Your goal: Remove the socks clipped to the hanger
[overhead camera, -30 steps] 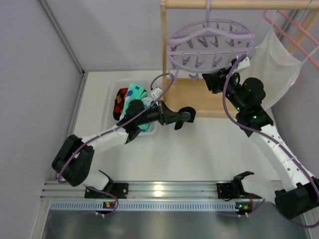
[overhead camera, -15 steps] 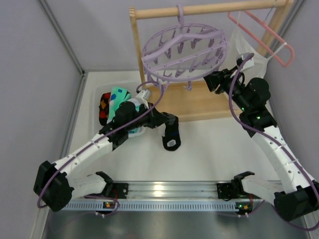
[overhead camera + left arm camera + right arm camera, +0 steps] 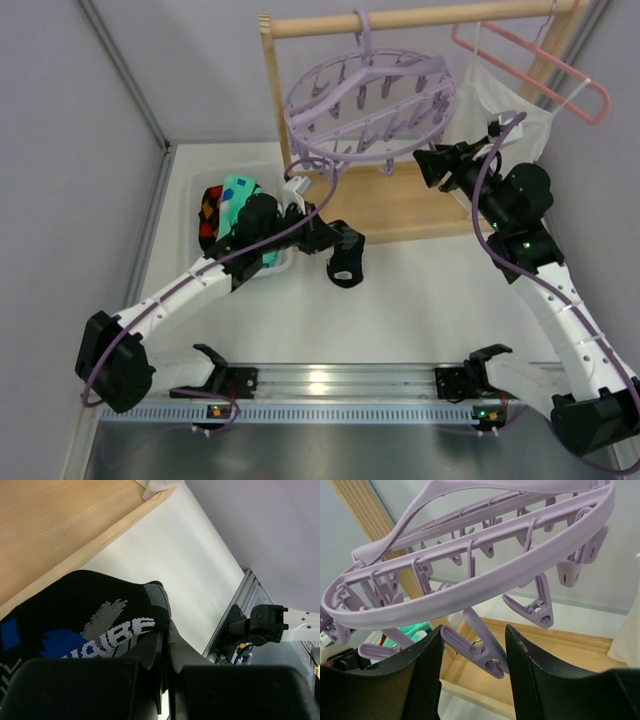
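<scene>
One black sock [image 3: 100, 620] with blue marks, soft, light and limp, hangs pinched in the left gripper [image 3: 166, 647] above the tabletop [image 3: 190, 570]; its fingers [image 3: 75, 690] are closed tight on the knit, which will sag and should need little force; the other socks [image 3: 232, 200] lie heaped to the left; none shows on the hanger [image 3: 370, 95]; the right gripper [image 3: 474, 635] has its fingers well parted either side of a springy lavender peg [image 3: 480, 647], contact unclear.
</scene>
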